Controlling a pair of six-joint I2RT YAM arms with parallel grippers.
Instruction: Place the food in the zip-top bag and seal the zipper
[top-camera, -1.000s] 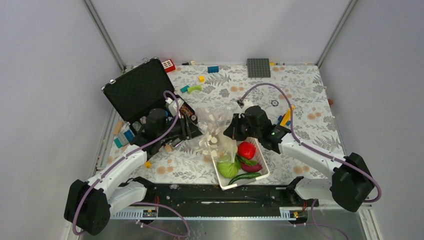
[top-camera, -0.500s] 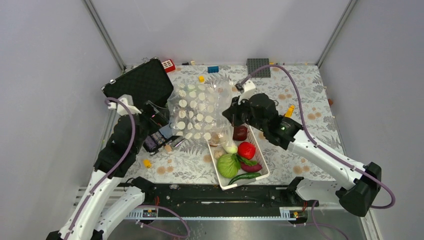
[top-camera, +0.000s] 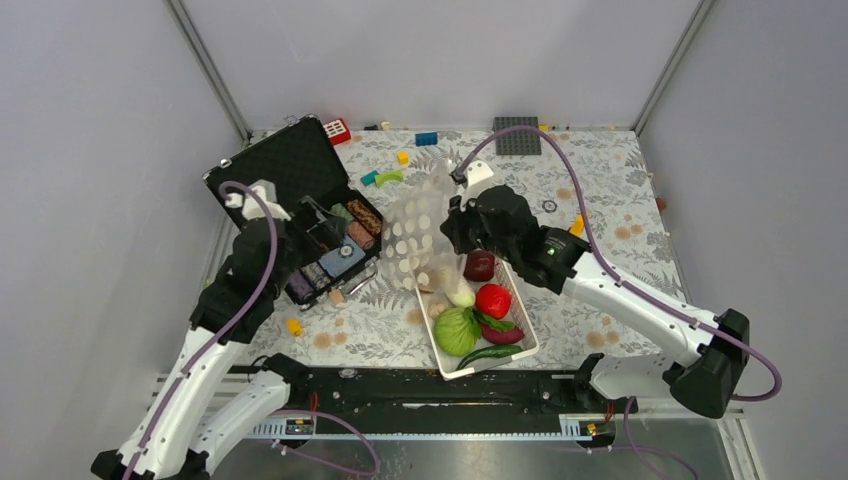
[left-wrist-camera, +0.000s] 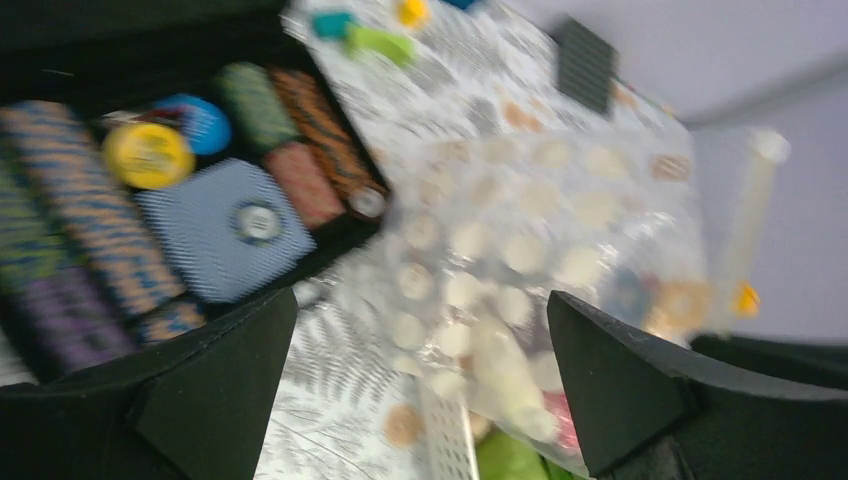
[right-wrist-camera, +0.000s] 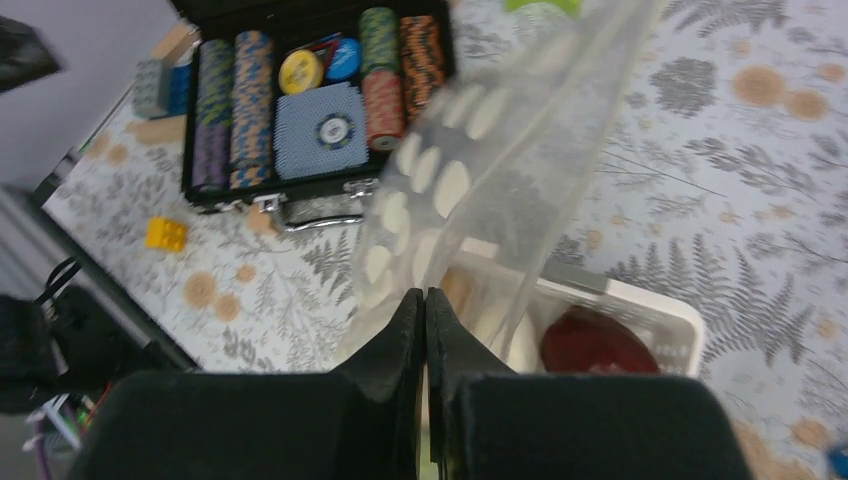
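Note:
The zip-top bag (top-camera: 415, 235), clear with white dots, hangs crumpled from my right gripper (top-camera: 452, 225) above the far left corner of the white basket (top-camera: 531, 322). In the right wrist view the right gripper (right-wrist-camera: 425, 295) is shut on an edge of the bag (right-wrist-camera: 500, 140). The basket holds food: a green cabbage (top-camera: 457, 331), red tomato (top-camera: 492, 300), dark-red bulb (top-camera: 480, 265), white radish (top-camera: 460, 295) and long green pepper (top-camera: 490, 353). My left gripper (top-camera: 310, 225) stands open over the black case, apart from the bag (left-wrist-camera: 520, 250). I cannot make out the zipper.
An open black case (top-camera: 285, 175) with rolls of poker chips (top-camera: 345, 235) lies at the left. Loose toy bricks (top-camera: 427, 138) and a grey baseplate (top-camera: 517, 135) lie along the far edge. A yellow brick (top-camera: 295, 327) sits near the front left.
My left gripper opened, let go of the bag and drew back left over the case. The bag now hangs from the right gripper alone, lifted off the basket.

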